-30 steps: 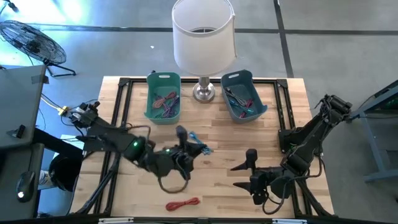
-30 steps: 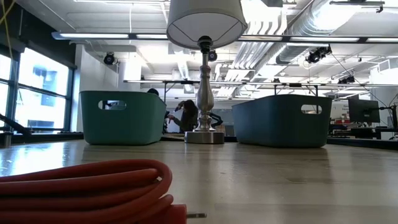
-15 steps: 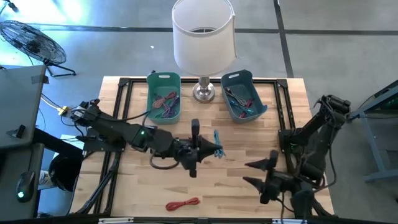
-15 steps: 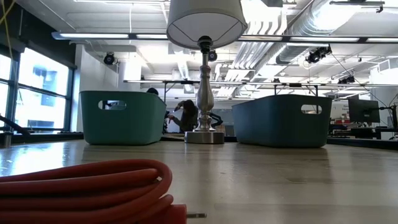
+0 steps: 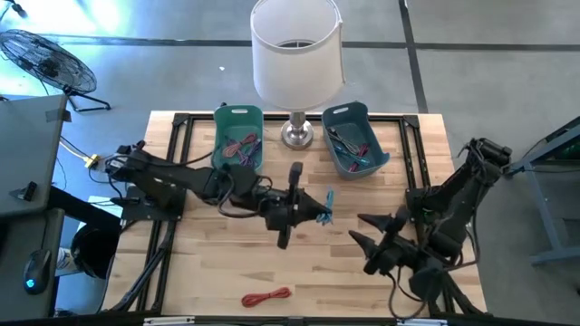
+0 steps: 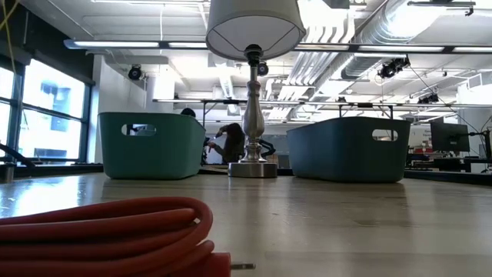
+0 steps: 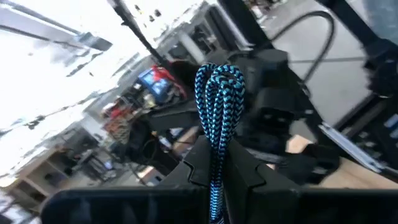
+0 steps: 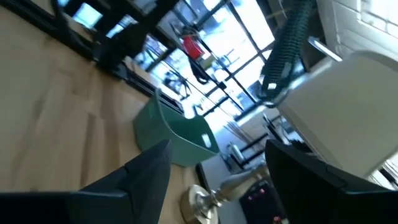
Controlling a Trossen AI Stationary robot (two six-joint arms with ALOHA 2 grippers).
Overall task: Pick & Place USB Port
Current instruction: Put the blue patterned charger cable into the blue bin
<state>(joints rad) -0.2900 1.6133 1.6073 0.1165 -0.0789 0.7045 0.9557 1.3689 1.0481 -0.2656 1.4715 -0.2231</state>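
At the left of the wooden surface [image 5: 199, 272], seen from above, my left arm reaches toward the middle, and my left gripper [image 5: 313, 210] is closed tight on the blue braided cable [image 5: 326, 206], holding it above the boards in front of the two bins. My left wrist view shows what the overhead one cannot: the cable [image 7: 217, 106] is a folded bundle of loops, pinched between my dark fingers [image 7: 189, 168] and standing up out of them.

Behind, toward the far edge, the green bin [image 5: 237, 140] holds a tangle of cables, then comes the lamp [image 5: 296, 54], then the darker blue bin [image 5: 355, 138], also with cables in it. Near the front edge lies the red cable [image 5: 266, 296], coiled and apart from both arms; only the low view brings it close, filling the corner [image 6: 108, 235] with a metal plug tip [image 6: 243, 266] showing.

Over on the right, my right gripper [image 5: 373, 231] hangs above the boards with its fingers spread wide and nothing between them. Its wrist view looks past both fingers [image 8: 143, 174] to the green bin [image 8: 180, 134] and the lamp's base [image 8: 205, 202].
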